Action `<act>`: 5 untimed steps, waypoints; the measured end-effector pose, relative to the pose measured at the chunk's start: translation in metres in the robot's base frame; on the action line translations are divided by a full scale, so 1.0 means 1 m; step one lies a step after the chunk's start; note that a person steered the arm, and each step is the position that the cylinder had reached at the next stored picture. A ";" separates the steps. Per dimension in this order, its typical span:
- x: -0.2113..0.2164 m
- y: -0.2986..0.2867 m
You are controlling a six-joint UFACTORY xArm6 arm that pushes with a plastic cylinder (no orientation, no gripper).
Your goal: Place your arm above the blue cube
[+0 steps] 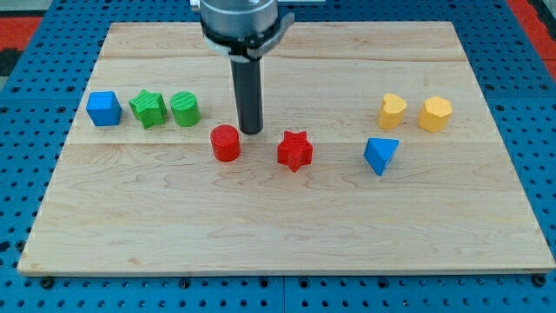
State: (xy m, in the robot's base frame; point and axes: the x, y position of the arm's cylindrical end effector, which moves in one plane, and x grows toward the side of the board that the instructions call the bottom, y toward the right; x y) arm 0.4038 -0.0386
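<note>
The blue cube (103,108) sits at the view's left edge of the wooden board (287,226). My tip (251,131) is near the board's middle, far to the right of the blue cube. It stands just up and right of a red cylinder (225,143) and left of a red star (294,150). The rod rises straight from the tip to the arm's head at the view's top.
A green star (148,109) and a green cylinder (184,109) lie in a row just right of the blue cube, between it and my tip. A blue triangular block (380,155), a yellow heart-like block (393,110) and a yellow hexagonal block (434,114) lie at the view's right.
</note>
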 end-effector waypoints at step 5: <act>-0.069 -0.215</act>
State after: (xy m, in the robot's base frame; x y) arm 0.3350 -0.2532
